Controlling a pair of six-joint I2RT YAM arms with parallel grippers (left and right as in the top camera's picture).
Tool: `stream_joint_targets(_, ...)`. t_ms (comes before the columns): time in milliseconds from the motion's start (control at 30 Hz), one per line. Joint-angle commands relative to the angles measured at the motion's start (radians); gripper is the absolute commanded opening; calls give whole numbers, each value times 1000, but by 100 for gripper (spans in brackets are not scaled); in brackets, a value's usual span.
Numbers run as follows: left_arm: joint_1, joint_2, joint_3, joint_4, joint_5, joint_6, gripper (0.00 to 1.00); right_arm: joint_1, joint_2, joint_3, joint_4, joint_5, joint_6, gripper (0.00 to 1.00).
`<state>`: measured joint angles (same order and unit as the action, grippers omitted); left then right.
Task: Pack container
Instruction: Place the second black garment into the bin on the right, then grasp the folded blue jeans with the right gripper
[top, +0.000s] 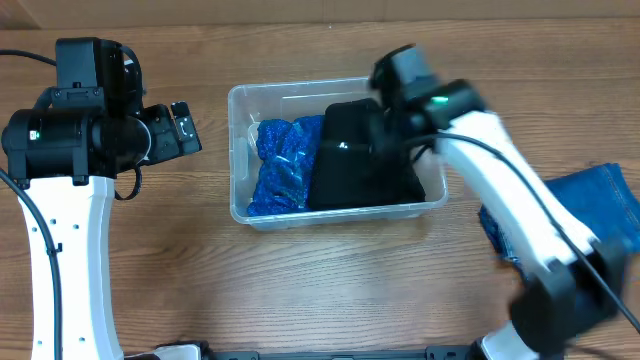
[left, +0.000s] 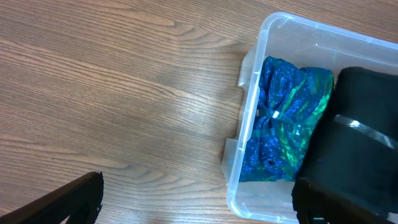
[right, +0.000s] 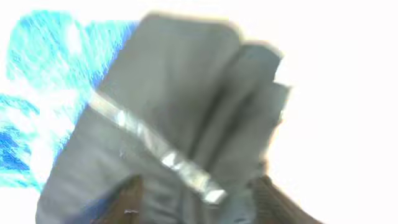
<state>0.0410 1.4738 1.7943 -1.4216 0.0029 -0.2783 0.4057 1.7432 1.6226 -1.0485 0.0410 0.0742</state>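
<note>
The clear plastic container (top: 238, 150) stands mid-table, holding a blue sparkly cloth (top: 283, 165) on its left and a folded black garment (top: 355, 160) on its right. My right gripper (top: 388, 135) hovers over the container just above the black garment (right: 180, 112), its fingers (right: 202, 202) spread apart; the view is blurred and overexposed. My left gripper (top: 185, 128) is open and empty, left of the container and apart from it. The left wrist view shows the container's left wall (left: 247, 127), the blue cloth (left: 283, 121) and the black garment (left: 357, 143), with the fingers (left: 193, 208) wide apart.
A folded blue denim piece (top: 600, 205) lies on the wooden table at the far right, partly under the right arm. The left arm's white base stands at the far left.
</note>
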Motion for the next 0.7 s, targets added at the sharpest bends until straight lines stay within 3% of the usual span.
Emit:
stream_joint_targets(0, 5, -2, 14, 0, -10, 13, 100, -153, -207, 47, 8, 109, 150, 91)
stream_joint_targets(33, 5, -2, 14, 1, -10, 13, 100, -253, -235, 47, -25, 108, 245, 100)
stream_joint_targets(100, 5, -2, 14, 1, -10, 13, 100, -493, -250, 46, -124, 58, 379, 100)
stream_joint_targets(200, 5, -2, 14, 1, -10, 13, 100, -871, -247, -1, -189, -96, 383, 100)
stream_joint_targets(333, 5, -2, 14, 6, -10, 13, 100, -1206, -245, -186, -123, -85, 397, 100)
stream_joint_targets(500, 5, -2, 14, 7, -10, 13, 100, -1345, -245, -512, 107, -66, 363, 100)
stream_joint_targets(567, 5, -2, 14, 8, -10, 17, 100, -1353, -244, -627, 256, -192, 252, 100)
stream_joint_targets(667, 5, -2, 14, 8, -10, 18, 100, -1353, -243, -732, 344, -242, 239, 100)
